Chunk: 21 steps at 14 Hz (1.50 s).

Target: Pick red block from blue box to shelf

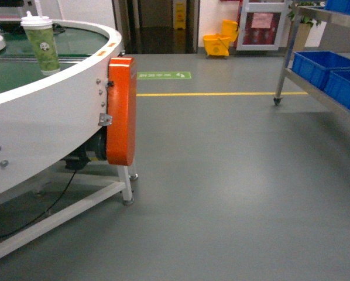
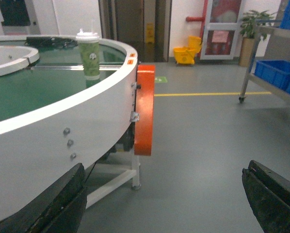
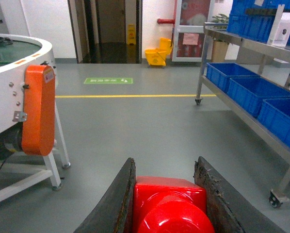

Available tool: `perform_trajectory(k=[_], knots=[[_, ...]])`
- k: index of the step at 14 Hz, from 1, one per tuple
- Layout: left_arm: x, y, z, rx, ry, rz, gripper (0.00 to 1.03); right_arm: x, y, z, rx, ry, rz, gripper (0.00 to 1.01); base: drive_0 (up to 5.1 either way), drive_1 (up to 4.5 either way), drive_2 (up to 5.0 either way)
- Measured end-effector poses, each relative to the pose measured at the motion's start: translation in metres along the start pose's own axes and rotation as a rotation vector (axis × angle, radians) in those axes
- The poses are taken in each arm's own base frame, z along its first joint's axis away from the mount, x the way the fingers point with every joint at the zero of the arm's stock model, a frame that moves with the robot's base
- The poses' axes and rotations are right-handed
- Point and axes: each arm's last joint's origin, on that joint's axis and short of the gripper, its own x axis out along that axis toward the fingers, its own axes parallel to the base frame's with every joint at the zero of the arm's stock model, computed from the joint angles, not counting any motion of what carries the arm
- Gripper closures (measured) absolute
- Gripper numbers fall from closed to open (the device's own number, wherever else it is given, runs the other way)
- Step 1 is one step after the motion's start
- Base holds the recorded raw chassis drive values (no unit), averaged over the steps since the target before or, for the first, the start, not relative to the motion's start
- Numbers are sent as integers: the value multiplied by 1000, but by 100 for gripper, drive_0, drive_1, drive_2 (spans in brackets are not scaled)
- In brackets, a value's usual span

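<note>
In the right wrist view my right gripper is shut on the red block, a glossy red brick with its round stud facing the camera, held over grey floor. The shelf, a stainless-steel rack, stands to the right, well ahead of the gripper; the shelf also shows at the right edge of the head view. My left gripper is open with nothing between its dark fingers. Blue boxes are in view on the shelf. Neither gripper shows in the head view.
Dark blue crates sit on the shelf's lower tier. A white round conveyor table with an orange guard fills the left, carrying a green paper cup. A yellow mop bucket stands by the far doorway.
</note>
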Motion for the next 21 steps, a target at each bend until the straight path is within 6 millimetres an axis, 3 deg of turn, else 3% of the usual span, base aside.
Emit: perform_trajectory(k=[21], knots=[[0,0,0,0,0,-1,5,0,0,0,0,5,0,72,-133,-133,-133]])
